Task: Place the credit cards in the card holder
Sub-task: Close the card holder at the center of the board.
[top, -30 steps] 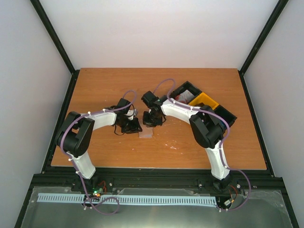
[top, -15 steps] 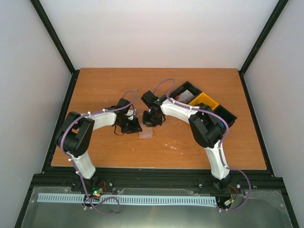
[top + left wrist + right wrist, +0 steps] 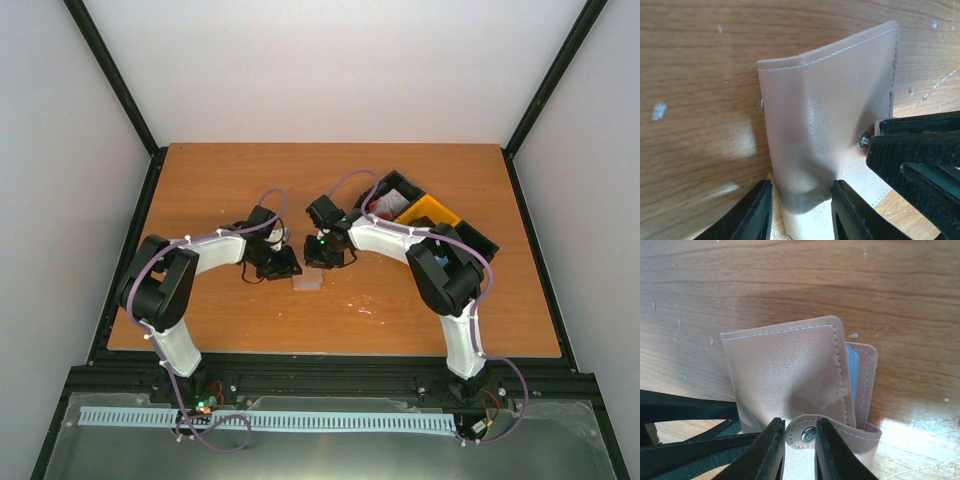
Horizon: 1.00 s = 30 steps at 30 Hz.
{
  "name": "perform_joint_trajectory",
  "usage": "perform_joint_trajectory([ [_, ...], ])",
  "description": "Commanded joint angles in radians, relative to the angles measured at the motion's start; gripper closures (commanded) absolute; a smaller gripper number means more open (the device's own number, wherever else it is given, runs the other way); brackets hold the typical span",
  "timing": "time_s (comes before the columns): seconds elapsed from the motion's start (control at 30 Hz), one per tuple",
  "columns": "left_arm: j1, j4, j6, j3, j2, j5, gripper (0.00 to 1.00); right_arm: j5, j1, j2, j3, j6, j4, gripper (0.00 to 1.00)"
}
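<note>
The tan-pink card holder (image 3: 307, 281) stands folded on the wooden table between both grippers. In the left wrist view my left gripper (image 3: 801, 190) straddles the card holder's (image 3: 825, 110) lower end, jaws slightly apart, the right finger touching its bulge. In the right wrist view my right gripper (image 3: 800, 424) is open around the snap tab (image 3: 810, 432), with a gap beside the left finger. A blue inner layer (image 3: 852, 371) shows between the card holder's (image 3: 785, 370) flaps. White-and-red credit cards (image 3: 385, 204) lie in a black bin.
A yellow bin (image 3: 432, 213) between two black bins stands at the back right, close behind the right arm. The right gripper's black fingers (image 3: 920, 155) crowd the holder's right side in the left wrist view.
The right gripper's jaws have parted off the snap tab. The left jaws have widened a little around the holder. The right wrist has shifted slightly to the right.
</note>
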Motion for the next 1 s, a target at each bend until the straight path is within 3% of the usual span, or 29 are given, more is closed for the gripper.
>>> perform_joint_trajectory([
  [0.0,0.000,-0.003,-0.014,0.023,-0.005,-0.064,0.63,-0.009,-0.005,-0.004,-0.046,-0.016,0.046,0.82],
  [0.13,0.001,-0.005,-0.017,0.040,0.012,-0.087,0.61,-0.010,-0.005,-0.013,-0.046,-0.025,0.054,0.87],
  [0.37,0.000,-0.004,0.004,0.032,0.040,-0.071,0.73,-0.027,-0.005,-0.027,-0.060,-0.026,0.108,0.94],
  [0.97,0.000,0.002,0.018,0.022,0.056,-0.059,0.76,-0.017,-0.004,0.053,0.031,-0.062,-0.009,0.89],
])
